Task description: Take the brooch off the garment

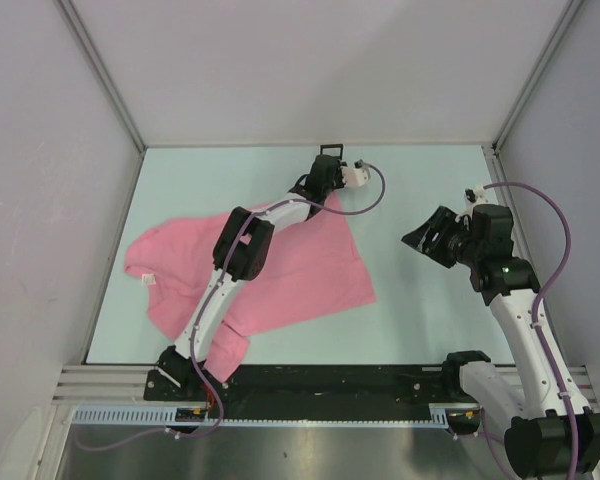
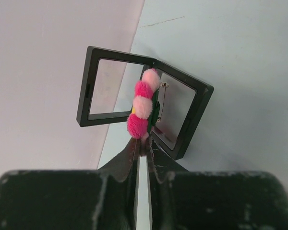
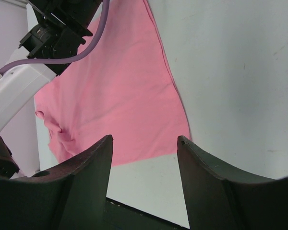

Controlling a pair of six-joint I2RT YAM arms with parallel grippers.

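The brooch (image 2: 143, 105), a small flower pin with pink petals, is pinched edge-on in my left gripper (image 2: 144, 143), which is shut on it. It hangs just in front of an open black square frame box (image 2: 187, 120) standing by the back wall. In the top view the left gripper (image 1: 322, 168) is at the far middle of the table beside the box (image 1: 331, 151), off the cloth. The pink garment (image 1: 280, 265) lies flat at the left middle; it also shows in the right wrist view (image 3: 115, 96). My right gripper (image 3: 144, 143) is open and empty, above bare table right of the garment (image 1: 425, 240).
The back wall (image 1: 310, 70) is right behind the box. Side walls close the table at left and right. A black rail (image 1: 330, 378) runs along the near edge. The left arm (image 1: 240, 250) stretches across the garment.
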